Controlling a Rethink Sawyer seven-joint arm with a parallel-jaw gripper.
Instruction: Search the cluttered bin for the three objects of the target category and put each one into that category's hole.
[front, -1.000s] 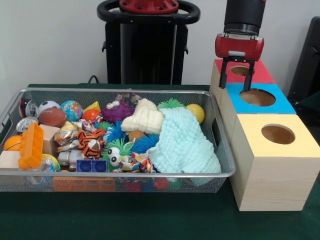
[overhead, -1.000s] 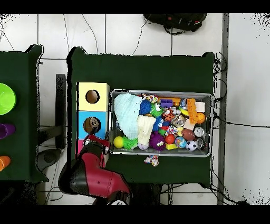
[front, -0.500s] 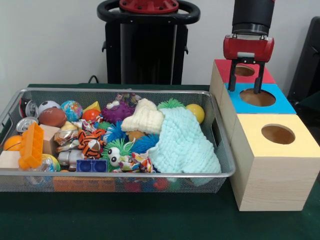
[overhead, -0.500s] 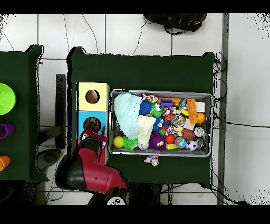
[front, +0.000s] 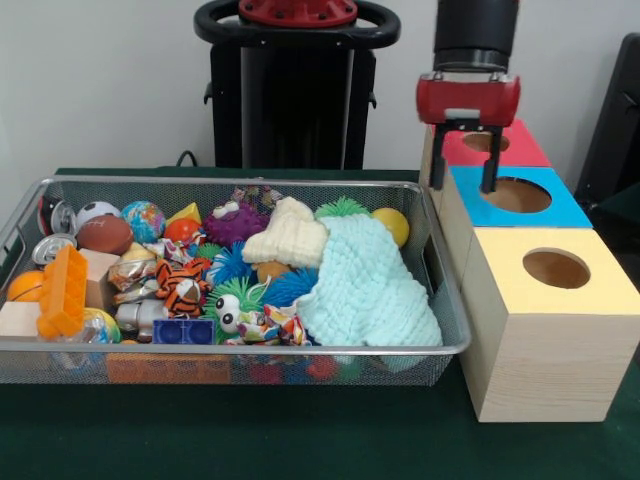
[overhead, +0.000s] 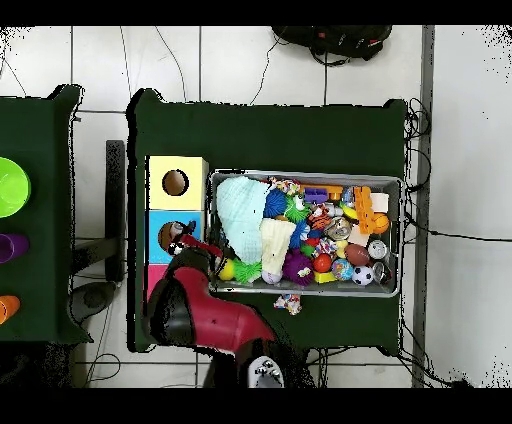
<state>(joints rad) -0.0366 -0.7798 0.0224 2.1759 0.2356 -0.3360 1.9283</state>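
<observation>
My gripper (front: 463, 186) hangs open and empty over the seam between the red box (front: 520, 150) and the blue box (front: 560, 210), near the bin's right end. In the overhead view the gripper (overhead: 188, 244) sits at the blue box (overhead: 158, 222) beside the bin's short wall. The wire bin (front: 230, 349) holds a pale blue knitted cloth (front: 365, 280), a cream cloth (front: 288, 238), a yellow ball (front: 392, 225), a purple spiky toy (front: 235, 222), a brown football (front: 104, 233), a globe ball (front: 143, 220), an orange brick (front: 63, 290) and a tiger-striped toy (front: 182, 285).
A yellow box (front: 600, 290) with a round hole stands nearest the camera in the row of three. One small patterned toy (overhead: 288, 304) lies on the green table outside the bin. Coloured cups (overhead: 8, 186) stand on a second table at the overhead view's left.
The gripper swung right and a little up over the red and blue boxes, then came back left toward the bin's end. It stayed open and empty. Nothing in the bin moved.
</observation>
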